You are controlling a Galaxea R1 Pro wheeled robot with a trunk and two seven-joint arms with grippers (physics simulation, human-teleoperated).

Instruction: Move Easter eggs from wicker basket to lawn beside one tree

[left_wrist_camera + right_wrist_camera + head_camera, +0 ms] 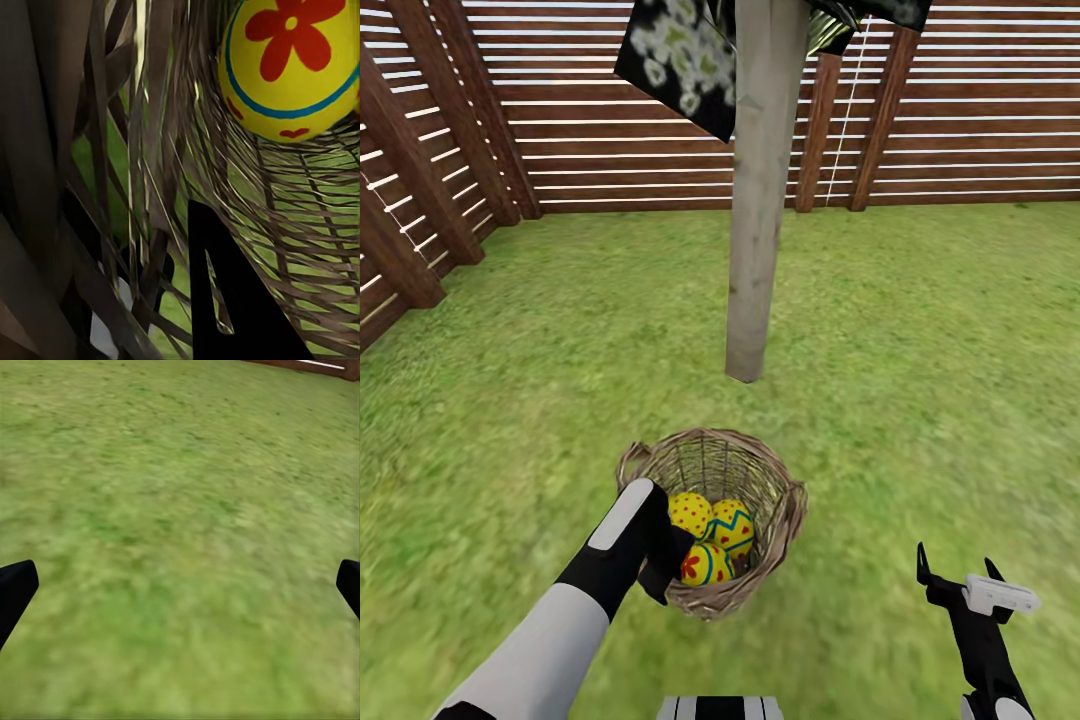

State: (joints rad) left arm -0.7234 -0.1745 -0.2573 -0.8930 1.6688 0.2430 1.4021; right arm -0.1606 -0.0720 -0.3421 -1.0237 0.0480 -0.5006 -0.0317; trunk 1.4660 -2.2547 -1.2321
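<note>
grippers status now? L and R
Left tool: at the wicker basket rim, apparently gripping its wall; open or closed cannot be told.
Right tool: open, empty, over the lawn.

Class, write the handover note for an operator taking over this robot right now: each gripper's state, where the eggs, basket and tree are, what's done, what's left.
Left gripper: at the wicker basket rim, apparently shut on its wall.
Right gripper: open, empty, over the lawn.
Three Easter eggs: all in the basket, which sits tilted just in front of the tree trunk.
Done: basket is by the tree.
Left: move all three eggs onto the grass beside that trunk.
</note>
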